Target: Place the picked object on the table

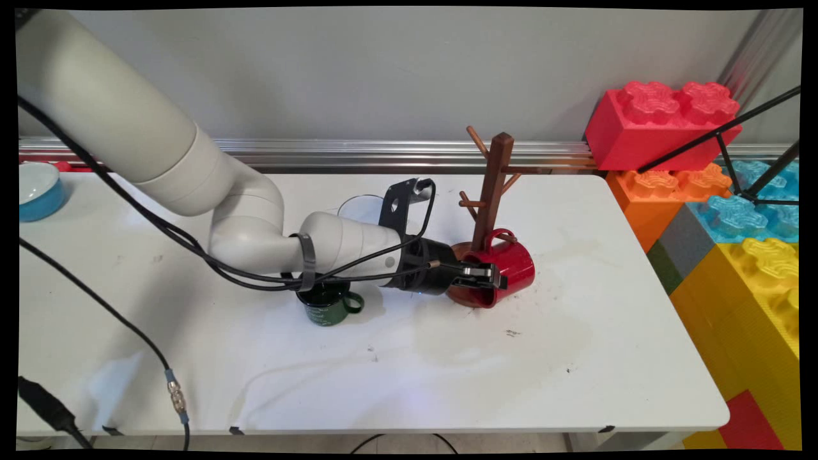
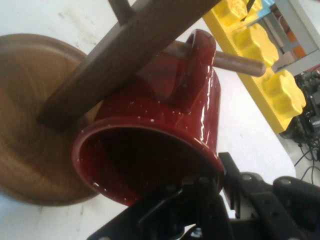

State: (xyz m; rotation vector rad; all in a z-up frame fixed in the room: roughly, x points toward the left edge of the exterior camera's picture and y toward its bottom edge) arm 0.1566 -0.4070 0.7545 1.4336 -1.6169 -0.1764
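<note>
The red mug (image 1: 508, 265) hangs by its handle on a low peg of the wooden mug tree (image 1: 493, 185), tipped on its side with its mouth toward the arm, over the tree's round base (image 2: 30, 125). The end effector (image 1: 489, 276) is clenched on the mug's rim, one finger inside and one outside. Behind the arm, a green mug (image 1: 329, 305) stands on the white counter (image 1: 447, 358), partly hidden. A clear glass (image 1: 361, 207) shows only its rim. A blue bowl (image 1: 37, 190) is cut off at the far left.
</note>
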